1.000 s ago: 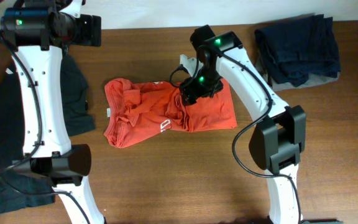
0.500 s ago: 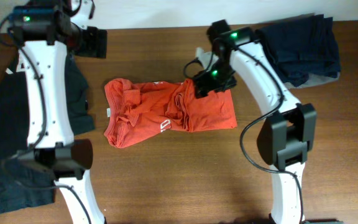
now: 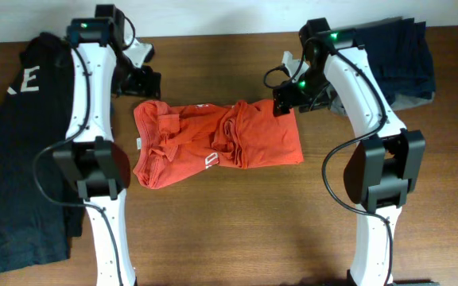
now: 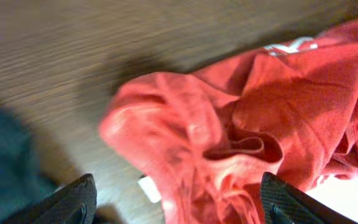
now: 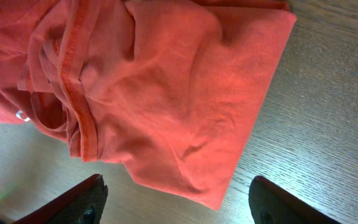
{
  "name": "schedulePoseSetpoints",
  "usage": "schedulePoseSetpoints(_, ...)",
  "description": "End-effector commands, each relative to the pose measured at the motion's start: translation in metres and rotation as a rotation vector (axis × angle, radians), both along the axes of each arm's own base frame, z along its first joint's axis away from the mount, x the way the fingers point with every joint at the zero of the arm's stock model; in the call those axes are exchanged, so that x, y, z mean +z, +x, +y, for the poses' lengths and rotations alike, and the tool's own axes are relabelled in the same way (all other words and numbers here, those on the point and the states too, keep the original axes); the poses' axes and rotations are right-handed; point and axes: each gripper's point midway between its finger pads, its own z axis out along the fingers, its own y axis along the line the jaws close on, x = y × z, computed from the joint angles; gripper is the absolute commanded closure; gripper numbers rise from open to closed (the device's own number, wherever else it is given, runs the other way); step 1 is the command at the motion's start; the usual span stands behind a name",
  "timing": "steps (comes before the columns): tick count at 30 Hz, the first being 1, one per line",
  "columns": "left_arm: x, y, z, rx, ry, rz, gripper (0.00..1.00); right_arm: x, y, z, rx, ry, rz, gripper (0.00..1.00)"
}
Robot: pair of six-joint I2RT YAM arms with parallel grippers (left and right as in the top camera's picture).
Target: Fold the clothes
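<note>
Toward the far edge of the table, your left gripper and right gripper hang open and empty at opposite ends of the bunched shirt, presumably stationed so each can pinch an end and spread it flat.

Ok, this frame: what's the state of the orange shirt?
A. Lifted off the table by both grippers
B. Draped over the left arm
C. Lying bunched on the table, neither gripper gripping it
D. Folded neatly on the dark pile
C: the orange shirt lies bunched on the table, and the wrist views show the left gripper and right gripper open over it with nothing between their fingers.
</note>
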Motion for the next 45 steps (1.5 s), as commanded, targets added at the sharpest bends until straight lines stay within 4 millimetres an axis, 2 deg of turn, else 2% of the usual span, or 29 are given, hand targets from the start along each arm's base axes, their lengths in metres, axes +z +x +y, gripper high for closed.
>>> schedulePoseSetpoints(1,-0.007,-0.005,-0.026,-0.128,-0.160,0.013,0.17,0.015,0.006,-0.004,-0.014,-0.002,-0.047,0.22)
schedulePoseSetpoints(4,-0.003,-0.018,-0.046,-0.225,-0.246,0.037,0.17,0.015,0.006,-0.004,-0.014,-0.002,-0.047,0.22)
schedulePoseSetpoints(6,-0.003,-0.024,-0.050,-0.260,-0.244,0.050,0.17,0.015,0.006,-0.004,-0.014,-0.002,-0.047,0.22)
schedulePoseSetpoints(13,-0.017,-0.028,-0.053,-0.344,-0.109,0.069,0.17,0.015,0.006,-0.003,-0.014,-0.001,-0.049,0.22)
schedulePoseSetpoints(17,-0.028,-0.031,-0.062,-0.430,-0.069,0.081,0.17,0.015,0.006,-0.004,-0.014,-0.002,-0.046,0.22)
schedulePoseSetpoints(24,-0.049,-0.034,-0.054,-0.457,0.026,0.130,0.21,0.015,0.005,-0.004,-0.014,-0.003,-0.040,0.22)
schedulePoseSetpoints(28,-0.051,-0.033,-0.048,-0.437,0.065,0.139,0.36,0.015,0.004,-0.004,-0.014,-0.003,-0.039,0.22)
schedulePoseSetpoints(31,-0.051,-0.033,-0.047,-0.421,0.071,0.142,0.57,0.015,0.004,-0.004,-0.014,-0.003,-0.039,0.22)
schedulePoseSetpoints(32,-0.051,-0.033,-0.047,-0.422,0.071,0.142,0.68,0.015,0.004,-0.004,-0.014,-0.003,-0.039,0.22)
schedulePoseSetpoints(34,-0.051,-0.033,-0.046,-0.416,0.074,0.144,0.97,0.015,0.004,-0.004,-0.014,-0.003,-0.039,0.22)
schedulePoseSetpoints(37,-0.052,-0.032,-0.036,-0.301,0.137,0.164,0.99,0.015,0.004,-0.004,-0.014,-0.003,-0.039,0.22)
schedulePoseSetpoints(40,-0.039,-0.029,-0.029,-0.139,0.185,0.155,0.99,0.015,0.004,-0.004,-0.014,-0.003,-0.038,0.22)
schedulePoseSetpoints(42,-0.022,-0.027,-0.027,-0.011,0.189,0.133,1.00,0.015,0.004,-0.004,-0.014,-0.003,-0.038,0.22)
schedulePoseSetpoints(45,0.013,-0.027,-0.028,0.125,0.164,0.072,0.99,0.015,0.004,-0.004,-0.014,-0.003,-0.038,0.22)
